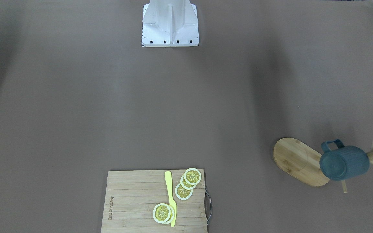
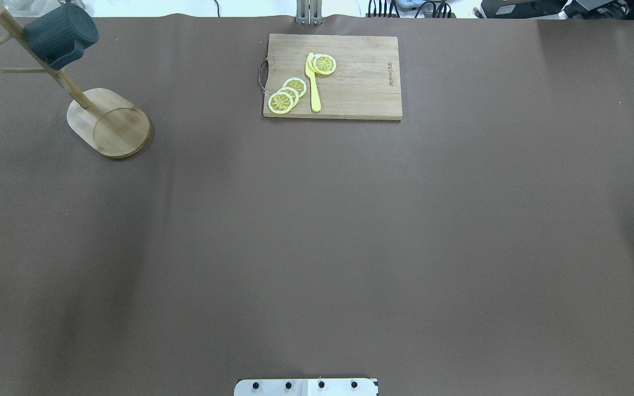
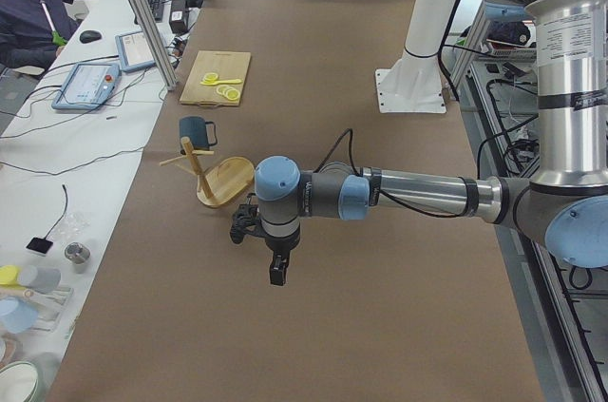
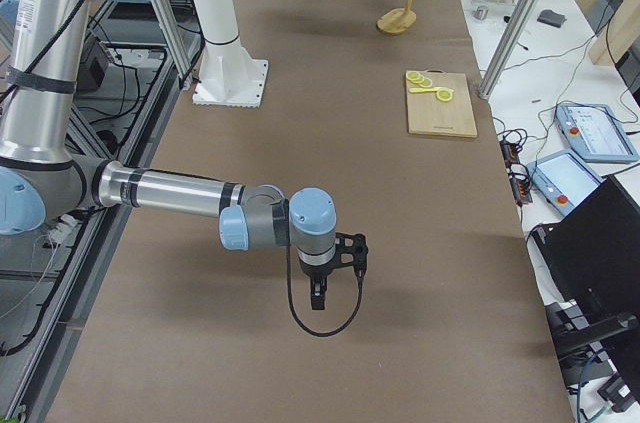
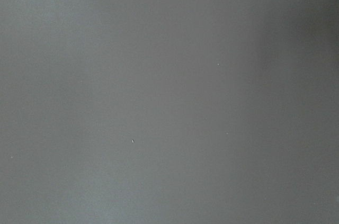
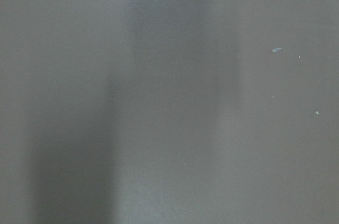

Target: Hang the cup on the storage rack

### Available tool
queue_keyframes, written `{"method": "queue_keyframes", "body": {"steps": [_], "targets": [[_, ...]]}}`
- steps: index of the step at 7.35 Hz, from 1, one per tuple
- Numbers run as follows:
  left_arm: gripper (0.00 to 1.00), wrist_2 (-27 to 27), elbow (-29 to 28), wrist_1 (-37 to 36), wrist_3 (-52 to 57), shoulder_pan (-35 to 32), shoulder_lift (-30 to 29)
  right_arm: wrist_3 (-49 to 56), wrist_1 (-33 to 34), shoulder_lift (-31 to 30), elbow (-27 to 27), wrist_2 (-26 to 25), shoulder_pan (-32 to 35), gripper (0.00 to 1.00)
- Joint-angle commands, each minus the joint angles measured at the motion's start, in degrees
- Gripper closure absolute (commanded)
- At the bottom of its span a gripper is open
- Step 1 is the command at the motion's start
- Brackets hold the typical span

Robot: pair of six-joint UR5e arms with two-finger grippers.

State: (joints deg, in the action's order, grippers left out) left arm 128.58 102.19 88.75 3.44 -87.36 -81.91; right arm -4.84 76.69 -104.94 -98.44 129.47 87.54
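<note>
Surface: brown table (image 2: 317,247); cutting board (image 2: 366,88) at far edge; person (image 3: 38,17) at side desk.
Mug: ribbed teal cup (image 1: 344,162) hangs on storage rack (image 1: 298,160), far-left corner.
Tools: my left gripper (image 3: 276,272) and right gripper (image 4: 318,295), opening impossible to tell.

The table (image 2: 317,231) is a flat, dull brown. The cutting board (image 1: 131,200) is pale bamboo laid in lengthwise strips. On the board, the lemon slices (image 1: 193,176) are yellow with white rims and fine spoke lines, and the knife (image 1: 171,200) is a plain bright yellow. Well away from the board, the cup (image 1: 344,161) is dark teal-blue with faint ribs, and the rack (image 1: 298,160) is light, grained bamboo.
</note>
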Motion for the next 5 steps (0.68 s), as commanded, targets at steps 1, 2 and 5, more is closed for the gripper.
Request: {"method": "queue_keyframes", "body": {"steps": [1,2,5], "targets": [[0.01,0.0,-0.06,-0.07,-0.01,0.0,0.0,0.0,-0.05,0.0,0.0,-0.09,0.0,0.0],[0.01,0.0,-0.06,-0.07,-0.01,0.0,0.0,0.0,-0.05,0.0,0.0,-0.09,0.0,0.0],[0.01,0.0,-0.06,-0.07,-0.01,0.0,0.0,0.0,-0.05,0.0,0.0,-0.09,0.0,0.0]]}}
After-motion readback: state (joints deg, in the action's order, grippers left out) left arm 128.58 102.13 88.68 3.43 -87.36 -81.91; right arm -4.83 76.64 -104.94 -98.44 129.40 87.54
